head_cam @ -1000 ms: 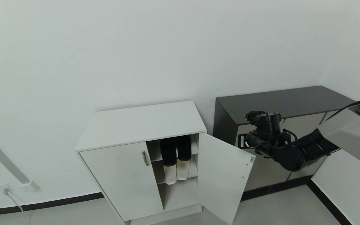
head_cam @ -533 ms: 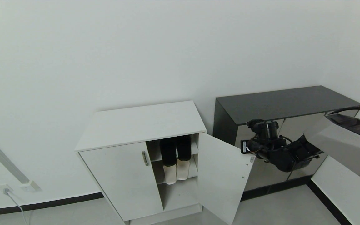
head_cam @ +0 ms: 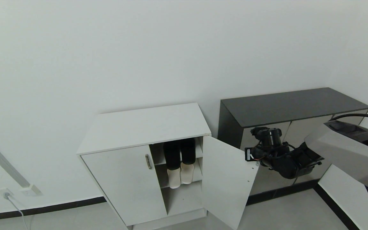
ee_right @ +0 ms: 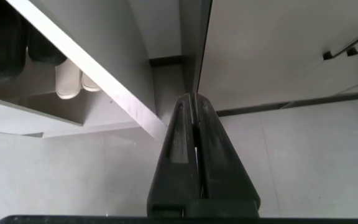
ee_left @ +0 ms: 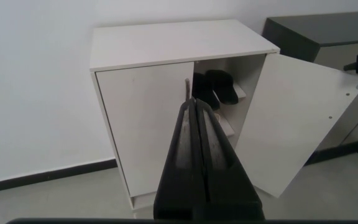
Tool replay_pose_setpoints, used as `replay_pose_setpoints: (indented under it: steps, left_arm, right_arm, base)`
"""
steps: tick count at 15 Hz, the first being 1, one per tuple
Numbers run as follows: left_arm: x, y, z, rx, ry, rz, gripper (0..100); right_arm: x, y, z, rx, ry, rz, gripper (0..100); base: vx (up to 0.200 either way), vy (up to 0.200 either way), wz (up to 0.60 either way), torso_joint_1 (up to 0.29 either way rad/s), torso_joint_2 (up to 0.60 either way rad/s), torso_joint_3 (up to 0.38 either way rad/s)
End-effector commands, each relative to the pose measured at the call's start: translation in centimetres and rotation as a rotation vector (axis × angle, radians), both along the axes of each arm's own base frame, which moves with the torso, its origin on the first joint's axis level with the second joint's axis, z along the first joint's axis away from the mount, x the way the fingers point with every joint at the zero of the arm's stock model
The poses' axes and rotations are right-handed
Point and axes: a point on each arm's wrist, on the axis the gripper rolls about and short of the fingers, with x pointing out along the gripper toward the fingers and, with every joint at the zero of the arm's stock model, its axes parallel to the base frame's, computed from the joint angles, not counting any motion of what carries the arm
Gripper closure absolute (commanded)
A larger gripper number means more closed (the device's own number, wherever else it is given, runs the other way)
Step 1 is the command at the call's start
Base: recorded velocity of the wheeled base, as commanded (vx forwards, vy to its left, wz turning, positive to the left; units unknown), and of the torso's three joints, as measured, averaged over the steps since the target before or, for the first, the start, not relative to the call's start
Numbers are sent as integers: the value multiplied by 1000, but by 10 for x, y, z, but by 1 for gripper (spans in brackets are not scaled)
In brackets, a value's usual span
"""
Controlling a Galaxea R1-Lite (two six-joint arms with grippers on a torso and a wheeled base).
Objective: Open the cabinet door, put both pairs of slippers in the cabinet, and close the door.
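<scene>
The white cabinet stands against the wall with its left door closed and its right door swung open. Inside, a black pair of slippers lies on the upper shelf and a white pair on the shelf below. My right gripper is shut and empty, right at the outer edge of the open door, behind it. In the right wrist view its fingertips sit beside the door edge. My left gripper is shut and empty, held back in front of the cabinet.
A dark-topped sideboard stands right of the cabinet, just behind my right arm. A wall socket with a cable is low on the left. Bare floor lies in front of the open door.
My right gripper has moved down and left, from in front of the sideboard to the outer edge of the open door. The door and slippers have not visibly moved.
</scene>
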Motion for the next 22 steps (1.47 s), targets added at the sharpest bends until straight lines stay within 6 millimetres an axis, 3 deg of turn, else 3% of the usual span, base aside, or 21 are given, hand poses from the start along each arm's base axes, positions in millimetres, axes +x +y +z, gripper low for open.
replay_pose_setpoints:
  steps: [1,5,7,8,11,13,15,19,22]
  left_arm:
    - [0,0,0,0,3,0,100]
    - [0,0,0,-2,1,0,100]
    - [0,0,0,-2,1,0,100]
    - [0,0,0,-2,3,0,100]
    - [0,0,0,-3,3,0,100]
    - [0,0,0,-3,0,0,100]
    - [0,0,0,-3,0,2,100]
    - [0,0,0,-3,0,2,100]
    - [0,0,0,-3,1,3,100]
  right_arm:
    - [-2,2,-2,-4,6,5,100]
    - [-18,14,6,-12,12,46,100]
    - [-44,33,23,-13,12,109,100]
    - [-67,47,27,-21,28,163,100]
    - [-104,80,34,-28,36,276,100]
    - [-119,83,47,-20,21,308,100]
    - [-115,78,52,-11,8,292,100]
    - [-81,60,12,-55,55,216,100]
    - [-79,61,-1,-85,68,224,100]
  base:
    - [0,0,0,0,0,0]
    - [0,0,0,0,0,0]
    - [0,0,0,0,0,0]
    - [0,0,0,0,0,0]
    - [0,0,0,0,0,0]
    - [0,0,0,0,0,0]
    - [0,0,0,0,0,0]
    - [0,0,0,0,0,0]
    - [0,0,0,0,0,0]
